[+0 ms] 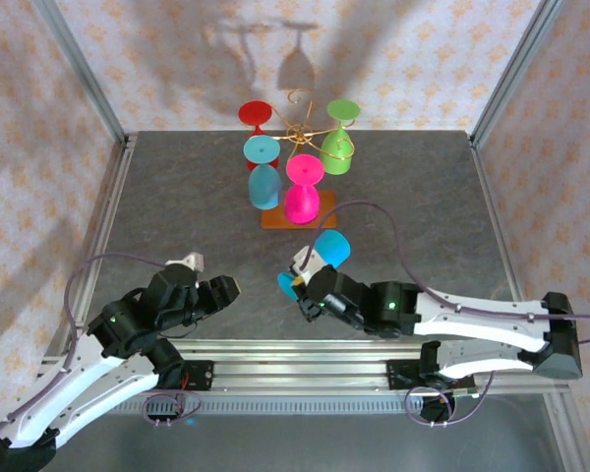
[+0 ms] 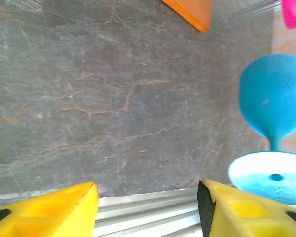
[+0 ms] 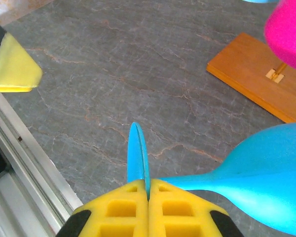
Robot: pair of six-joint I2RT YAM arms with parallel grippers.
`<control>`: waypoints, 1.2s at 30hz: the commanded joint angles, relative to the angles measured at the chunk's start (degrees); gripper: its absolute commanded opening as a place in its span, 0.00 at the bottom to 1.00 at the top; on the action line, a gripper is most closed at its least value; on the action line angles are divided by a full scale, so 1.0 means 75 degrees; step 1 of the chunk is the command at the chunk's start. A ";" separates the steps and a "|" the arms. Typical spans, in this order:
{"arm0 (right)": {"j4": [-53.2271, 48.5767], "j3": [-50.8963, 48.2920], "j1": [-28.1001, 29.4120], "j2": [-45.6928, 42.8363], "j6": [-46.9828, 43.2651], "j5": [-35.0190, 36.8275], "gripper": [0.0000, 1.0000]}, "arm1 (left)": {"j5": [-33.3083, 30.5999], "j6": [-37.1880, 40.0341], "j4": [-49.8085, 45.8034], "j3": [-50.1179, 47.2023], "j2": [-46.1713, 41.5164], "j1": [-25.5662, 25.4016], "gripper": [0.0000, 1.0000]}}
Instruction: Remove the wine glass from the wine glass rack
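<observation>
A blue wine glass (image 1: 328,246) is held tilted well above the table in front of the wine glass rack (image 1: 299,132). My right gripper (image 1: 300,286) is shut on the rim of its round foot (image 3: 137,153), and the bowl (image 3: 269,173) points off to the right. The rack's gold wire arms still carry a red glass (image 1: 256,113), a green glass (image 1: 340,149), a teal glass (image 1: 264,173) and a pink glass (image 1: 302,192) above the wooden base (image 3: 251,74). My left gripper (image 1: 221,288) is open and holds nothing, left of the blue glass (image 2: 272,101).
A metal rail (image 1: 305,352) runs along the table's near edge, just under both grippers. Patterned walls and metal posts close in the sides and back. Bare grey stone table (image 1: 177,216) lies left of the rack and another stretch (image 1: 423,197) lies right of it.
</observation>
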 commanded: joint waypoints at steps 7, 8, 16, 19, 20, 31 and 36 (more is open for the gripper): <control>0.0985 0.0341 0.0948 0.0966 -0.0364 0.1664 0.00 | 0.0976 -0.0841 0.0511 0.0309 0.0637 0.0075 0.56; 0.1083 0.0334 0.1068 0.1038 -0.0428 0.1877 0.00 | 0.1019 -0.0890 0.0576 0.0334 0.0698 0.0075 0.56; 0.1615 0.0368 0.1561 0.1637 -0.0555 0.2818 0.00 | 0.1424 -0.1769 0.1487 0.0042 0.0875 0.0082 0.56; 0.1679 0.0392 0.1585 0.1774 -0.0570 0.2902 0.00 | 0.1447 -0.1960 0.1747 0.0027 0.0889 0.0078 0.56; 0.1673 0.0430 0.1611 0.1862 -0.0583 0.3011 0.00 | 0.1456 -0.2021 0.1811 0.0022 0.0910 0.0084 0.56; 0.2052 0.0637 0.1807 0.2239 -0.0990 0.3370 0.00 | 0.1720 -0.2320 0.2526 -0.0216 0.1303 0.0075 0.54; 0.2179 0.0653 0.1834 0.2265 -0.1192 0.3358 0.00 | 0.1653 -0.2423 0.2906 -0.0390 0.1387 0.0076 0.49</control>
